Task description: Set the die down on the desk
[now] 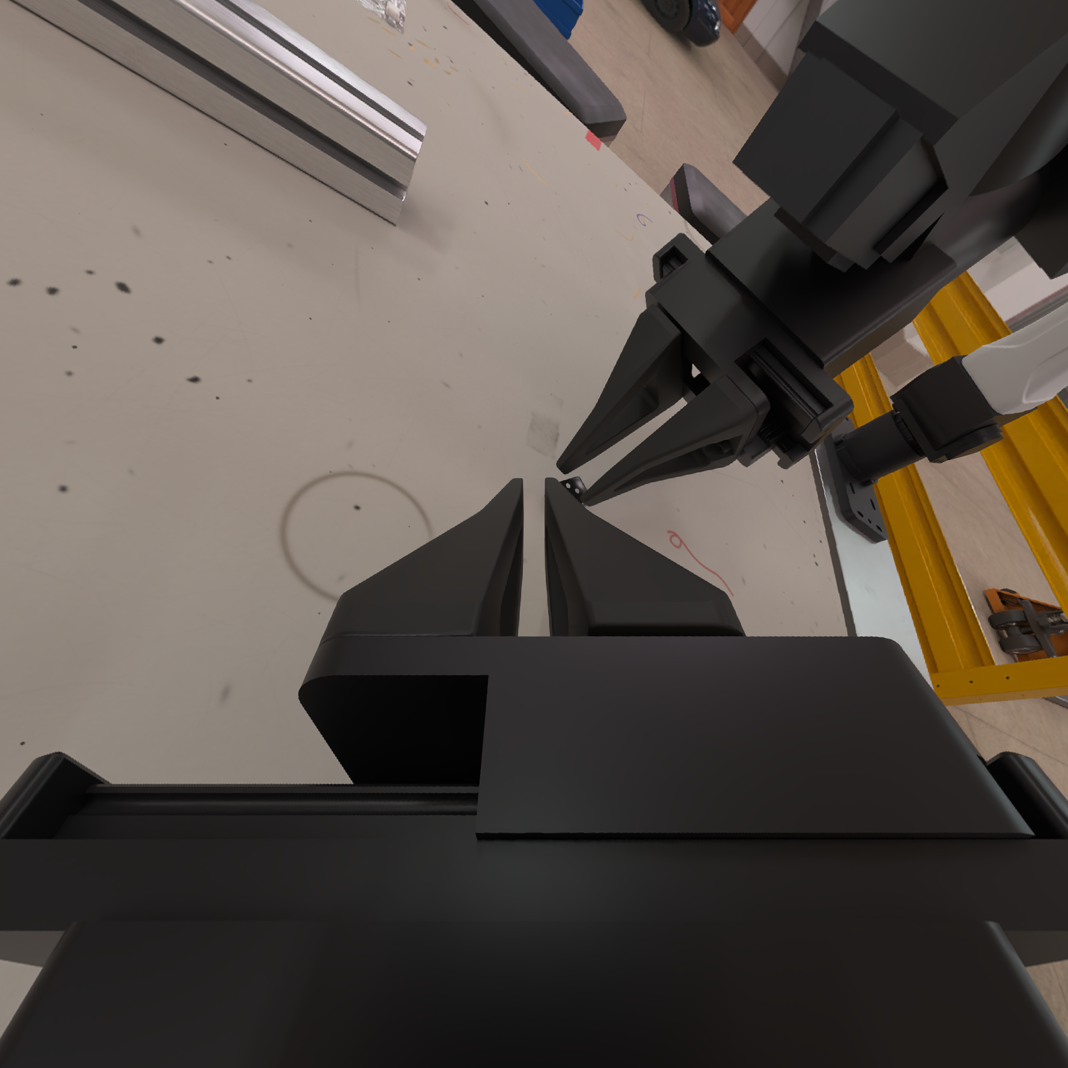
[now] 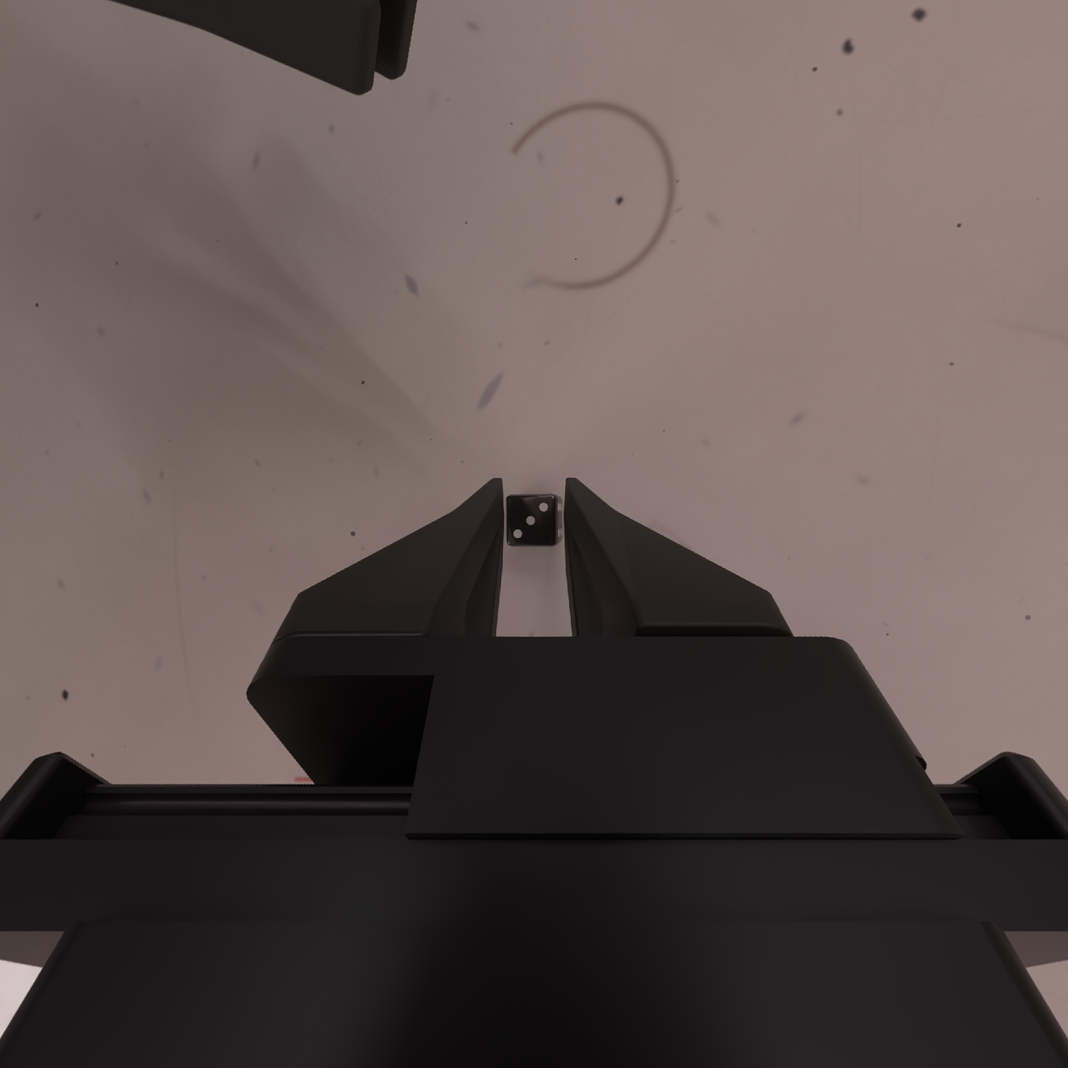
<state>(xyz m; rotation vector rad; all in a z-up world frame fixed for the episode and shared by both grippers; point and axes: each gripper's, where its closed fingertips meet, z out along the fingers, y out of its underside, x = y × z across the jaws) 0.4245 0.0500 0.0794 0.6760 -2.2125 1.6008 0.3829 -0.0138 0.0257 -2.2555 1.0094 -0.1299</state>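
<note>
A small black die (image 2: 531, 520) with white pips sits between the fingertips of my right gripper (image 2: 533, 482), which is shut on it. The tips are low over the beige desk (image 2: 809, 404); I cannot tell whether the die touches it. In the left wrist view the right gripper (image 1: 575, 482) comes in from the upper right, with the die (image 1: 573, 490) showing at its tips. My left gripper (image 1: 534, 485) is shut and empty, its tips well away from the die. The left gripper also shows at the top left of the right wrist view (image 2: 378, 52).
A brushed aluminium rail (image 1: 260, 98) lies at the far left of the desk. A brown ring stain (image 1: 355, 534) marks the desk left of the grippers. The desk edge (image 1: 832, 549) runs on the right, with a yellow frame (image 1: 982, 520) beyond. Dark grey blocks (image 1: 555, 75) sit along the far edge.
</note>
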